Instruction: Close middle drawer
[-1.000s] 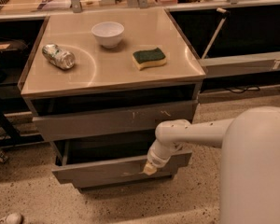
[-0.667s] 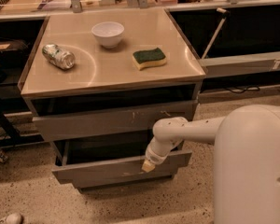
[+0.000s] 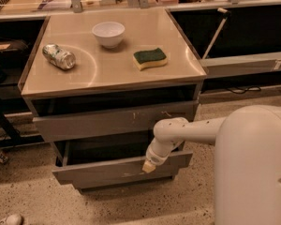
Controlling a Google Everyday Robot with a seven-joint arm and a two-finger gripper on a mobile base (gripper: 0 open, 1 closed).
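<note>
The middle drawer (image 3: 98,172) is pulled out of the grey cabinet, and its dark inside shows behind its plain flat front. Above it is the upper drawer front (image 3: 112,122), which has small white scuff marks. My gripper (image 3: 148,166) points down from the white arm (image 3: 187,130). Its pale tip rests against the top edge of the middle drawer's front, right of centre.
On the cabinet top (image 3: 178,69) are a white bowl (image 3: 108,33), a crushed can (image 3: 59,56) and a green-and-yellow sponge (image 3: 150,58). My white body (image 3: 253,168) fills the lower right. Dark shelving stands to the left and right, and the floor is speckled.
My arm and gripper have shifted slightly left and toward the cabinet, staying on the drawer front. The middle drawer has not moved.
</note>
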